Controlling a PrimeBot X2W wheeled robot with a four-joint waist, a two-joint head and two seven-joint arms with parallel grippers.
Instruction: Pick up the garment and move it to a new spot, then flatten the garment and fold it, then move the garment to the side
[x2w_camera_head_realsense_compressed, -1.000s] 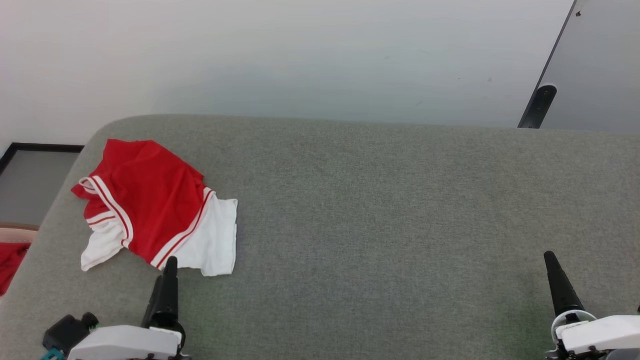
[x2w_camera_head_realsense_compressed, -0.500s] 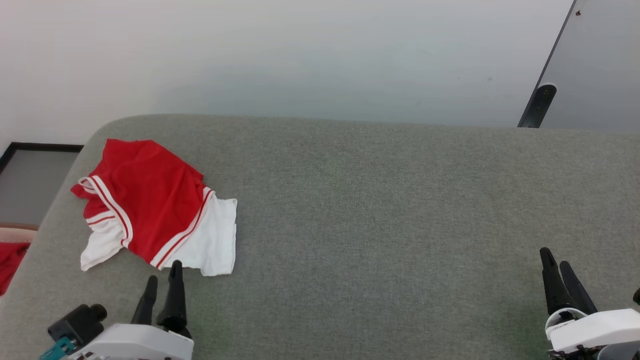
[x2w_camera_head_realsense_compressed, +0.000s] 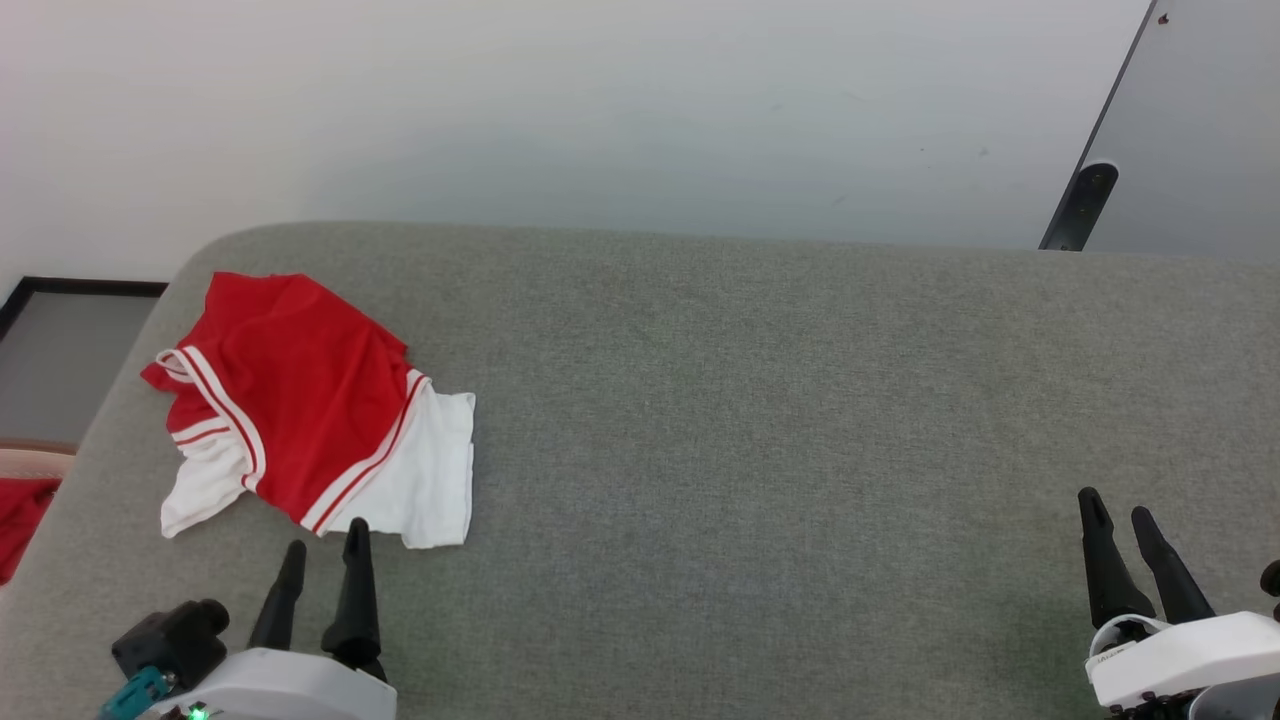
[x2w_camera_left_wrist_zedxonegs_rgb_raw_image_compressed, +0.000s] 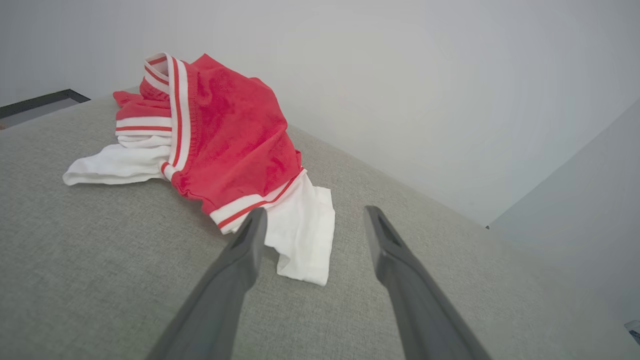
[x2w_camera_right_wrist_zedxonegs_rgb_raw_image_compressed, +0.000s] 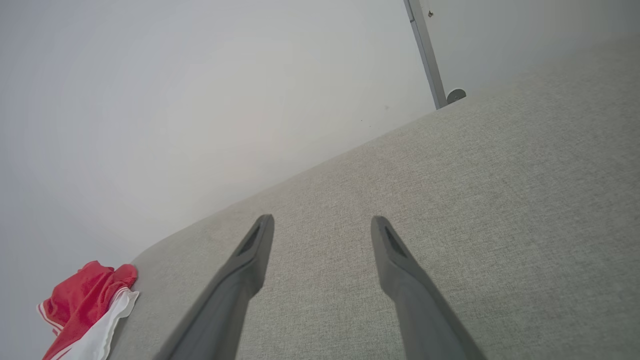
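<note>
step: reach for garment (x2w_camera_head_realsense_compressed: 300, 400) | garment: crumpled at far-left corner of table (x2w_camera_head_realsense_compressed: 750, 420) | left gripper (x2w_camera_head_realsense_compressed: 326, 534): fingers apart, just short of white sleeve (x2w_camera_head_realsense_compressed: 430, 480) | right gripper (x2w_camera_head_realsense_compressed: 1113, 501): apart, empty, well away | advice: pinch red body, not loose sleeve

The left gripper (x2w_camera_head_realsense_compressed: 325, 535) has turned at the wrist. A second ago its two fingers (x2w_camera_head_realsense_compressed: 352, 590) lined up as one dark spike in the head view, and now they show side by side with a gap between them. The right gripper (x2w_camera_head_realsense_compressed: 1114, 502) has turned the same way, and the head camera has tipped slightly, nudging the whole scene upward.
</note>
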